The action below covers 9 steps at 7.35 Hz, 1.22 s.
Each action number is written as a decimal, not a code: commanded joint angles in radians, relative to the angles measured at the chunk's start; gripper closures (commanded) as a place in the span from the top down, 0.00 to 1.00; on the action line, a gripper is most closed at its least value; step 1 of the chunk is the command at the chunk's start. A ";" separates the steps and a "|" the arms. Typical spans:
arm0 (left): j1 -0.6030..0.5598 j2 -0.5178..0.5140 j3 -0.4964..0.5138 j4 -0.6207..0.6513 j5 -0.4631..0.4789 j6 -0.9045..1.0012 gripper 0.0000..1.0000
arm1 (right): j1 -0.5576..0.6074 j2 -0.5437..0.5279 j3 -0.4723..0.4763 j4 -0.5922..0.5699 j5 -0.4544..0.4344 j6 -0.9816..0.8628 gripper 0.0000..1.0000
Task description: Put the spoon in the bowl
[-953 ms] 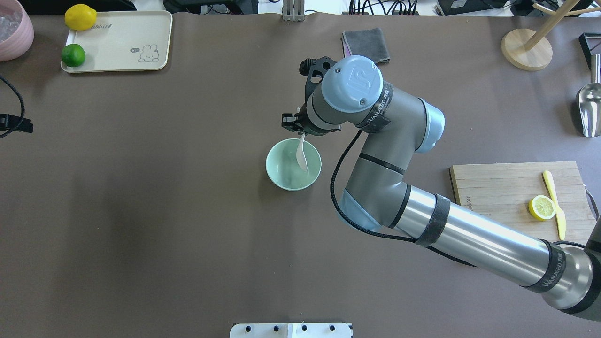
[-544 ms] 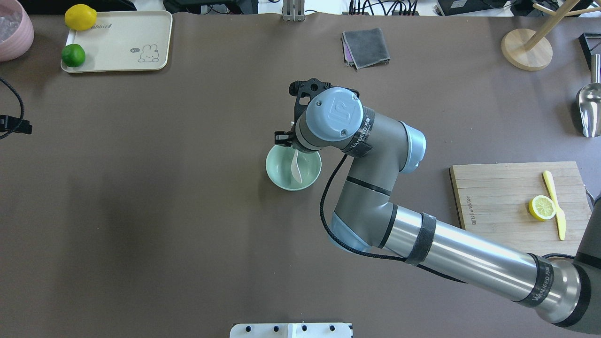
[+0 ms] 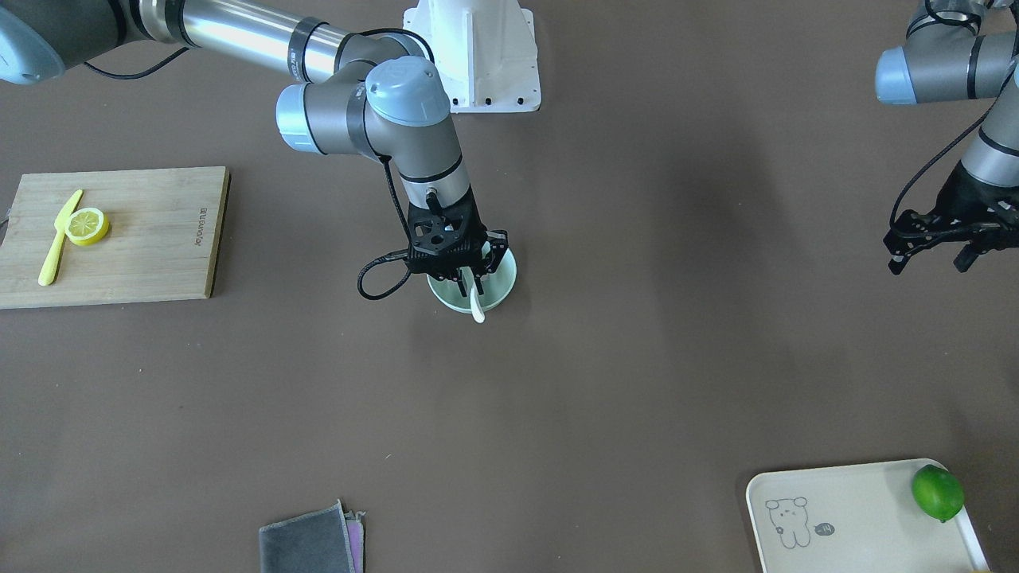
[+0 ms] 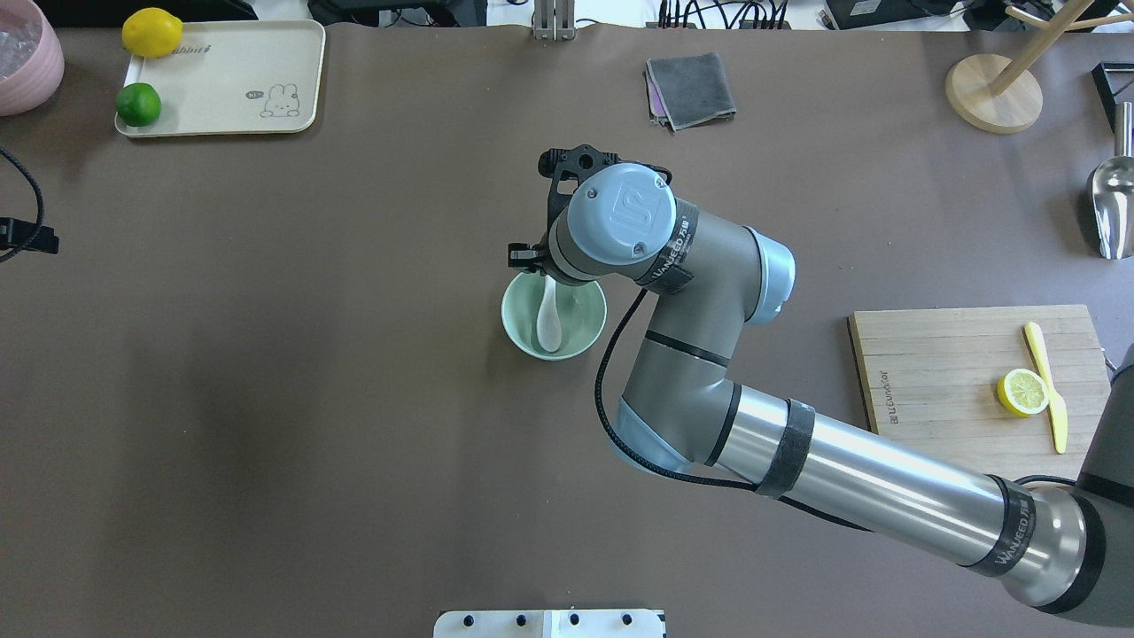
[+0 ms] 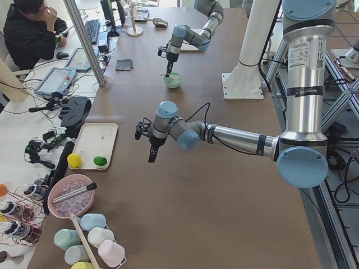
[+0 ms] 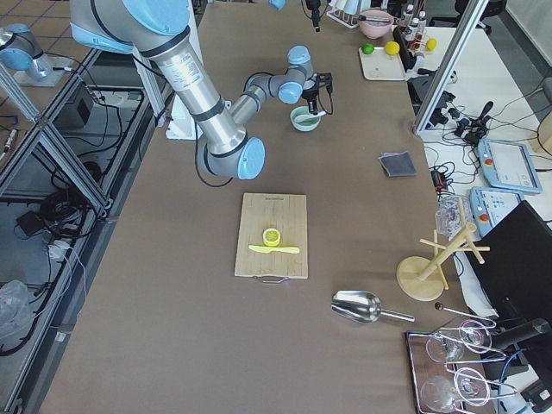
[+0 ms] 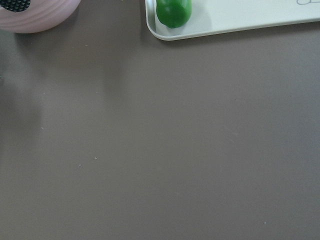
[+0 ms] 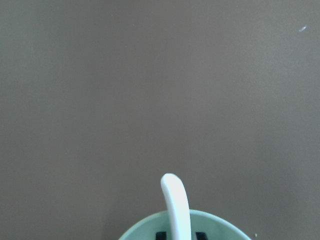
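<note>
The pale mint-green bowl (image 4: 517, 319) stands at the table's middle and also shows in the front view (image 3: 503, 288). The white spoon (image 4: 548, 326) has its scoop down inside the bowl. Its handle leans up over the far rim (image 3: 477, 309). My right gripper (image 4: 549, 279) hangs over that rim, letting go of the spoon's handle. In the right wrist view the handle (image 8: 175, 200) rises between the two fingertips above the bowl's rim (image 8: 215, 217). My left gripper (image 3: 931, 253) is open and empty, far off at the table's left end.
A cream tray (image 4: 230, 80) with a lime (image 4: 138, 104) and a lemon (image 4: 151, 32) lies far left, beside a pink bowl (image 4: 27, 53). A grey cloth (image 4: 691, 89) lies behind the bowl. A cutting board (image 4: 939, 363) with a yellow knife (image 4: 1045, 381) lies on the right.
My right gripper has moved left and nearer the robot with the spoon. The scoop has gone lower and now sits inside the bowl.
</note>
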 commanded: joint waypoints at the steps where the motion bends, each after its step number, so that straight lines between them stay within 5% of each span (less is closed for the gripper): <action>1: -0.001 0.000 -0.001 0.000 -0.001 0.000 0.98 | 0.046 0.026 0.004 -0.014 0.072 0.005 1.00; 3: -0.011 -0.001 -0.012 0.003 -0.013 0.009 0.98 | 0.159 0.008 0.091 -0.139 0.247 -0.025 1.00; 5: -0.092 0.034 -0.014 0.015 -0.136 0.275 0.98 | 0.262 -0.083 0.217 -0.305 0.327 -0.265 1.00; 7: -0.169 0.032 -0.006 0.023 -0.157 0.321 0.98 | 0.400 -0.189 0.238 -0.344 0.461 -0.456 1.00; 9: -0.287 0.023 -0.014 0.177 -0.195 0.592 0.98 | 0.530 -0.335 0.253 -0.344 0.537 -0.688 1.00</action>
